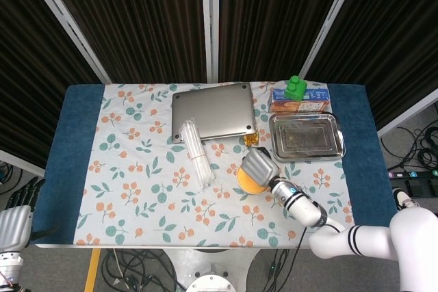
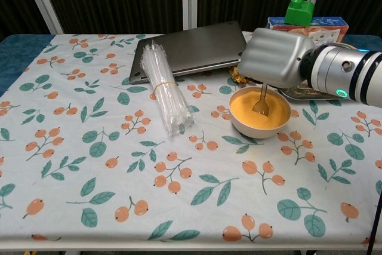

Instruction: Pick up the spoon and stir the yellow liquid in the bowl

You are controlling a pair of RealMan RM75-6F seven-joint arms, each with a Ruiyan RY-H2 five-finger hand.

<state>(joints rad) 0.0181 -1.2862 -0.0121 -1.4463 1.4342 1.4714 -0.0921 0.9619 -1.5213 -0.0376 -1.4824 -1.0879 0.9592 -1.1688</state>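
The robot's right hand (image 2: 276, 58), a silver-grey metal fist on a white forearm, hangs over the back rim of the small white bowl of yellow liquid (image 2: 260, 112), its fingers curled tight around the handle of a slim metal spoon (image 2: 261, 103); the spoon stands almost upright with its head dipped in the liquid near the middle of the bowl. From the head view the same right hand (image 1: 258, 166) covers most of the white bowl (image 1: 245, 182), so only a crescent of yellow shows at its left edge. The bowl sits on the white tablecloth printed with orange berries and green leaves (image 2: 89, 147), right of centre. Near its left lies a bundle of clear plastic straws (image 2: 162, 89) bound with a rubber band, and behind that a closed grey laptop (image 2: 194, 49). A crumpled gold foil wrapper (image 2: 234, 74) peeks out just behind the hand. At the far right stand a shallow steel tray (image 1: 305, 136) and an orange carton (image 2: 307, 25) topped by a green toy block (image 2: 298, 9). The left hand (image 1: 15, 223) sits low at the table's near left corner, off the cloth, with dark fingertips showing above it; whether the fingers are spread or curled I cannot tell
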